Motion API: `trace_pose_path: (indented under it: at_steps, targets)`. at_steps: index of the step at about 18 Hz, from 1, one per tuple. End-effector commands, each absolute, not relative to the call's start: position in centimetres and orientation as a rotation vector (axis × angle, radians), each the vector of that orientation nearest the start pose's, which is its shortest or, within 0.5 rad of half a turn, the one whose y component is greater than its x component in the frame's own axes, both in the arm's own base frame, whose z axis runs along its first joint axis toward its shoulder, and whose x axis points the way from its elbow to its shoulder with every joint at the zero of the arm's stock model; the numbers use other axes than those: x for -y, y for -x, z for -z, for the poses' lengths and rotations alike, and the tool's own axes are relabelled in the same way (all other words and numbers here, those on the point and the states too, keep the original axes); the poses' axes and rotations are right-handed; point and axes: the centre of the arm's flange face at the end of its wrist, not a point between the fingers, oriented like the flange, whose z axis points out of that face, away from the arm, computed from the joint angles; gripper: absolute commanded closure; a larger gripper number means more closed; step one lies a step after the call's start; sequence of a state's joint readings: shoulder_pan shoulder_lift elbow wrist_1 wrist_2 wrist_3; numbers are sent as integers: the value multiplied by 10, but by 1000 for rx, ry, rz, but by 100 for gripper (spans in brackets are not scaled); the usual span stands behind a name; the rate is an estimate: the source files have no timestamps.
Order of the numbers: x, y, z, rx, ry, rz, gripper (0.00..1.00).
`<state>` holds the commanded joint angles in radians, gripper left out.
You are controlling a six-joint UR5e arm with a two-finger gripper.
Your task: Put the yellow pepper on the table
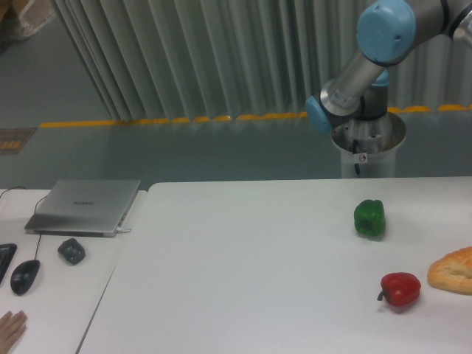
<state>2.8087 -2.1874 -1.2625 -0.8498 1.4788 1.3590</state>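
Note:
The yellow pepper does not show in this view. The white table (243, 273) fills the lower middle and right of the view. A green pepper (369, 218) and a red pepper (400, 289) sit on it at the right. Only the robot arm's upper links and blue joints (383, 33) show at the top right. The gripper itself is out of the frame.
A piece of bread (453, 270) lies at the right edge beside the red pepper. On the adjoining desk at the left are a closed laptop (85, 206), a small dark object (71, 251), a mouse (24, 276) and a hand (11, 328).

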Motion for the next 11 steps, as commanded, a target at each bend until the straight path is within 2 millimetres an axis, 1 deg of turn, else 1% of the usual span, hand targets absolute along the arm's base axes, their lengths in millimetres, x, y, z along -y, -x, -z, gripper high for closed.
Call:
trace_pose_path:
  at_steps: [2, 3, 4, 6, 8, 11]
  targets:
    - [-382, 670, -338, -198, 2882, -560, 7]
    - [-382, 674, -336, -203, 2881, -565, 5]
    - [-383, 677, -332, -212, 2882, -566, 0]
    - [-378, 683, -318, -228, 2899, -557, 0]
    - [-376, 686, -313, -307, 2919, -566, 0]
    - [-376, 688, -306, -329, 2928, -563, 0]
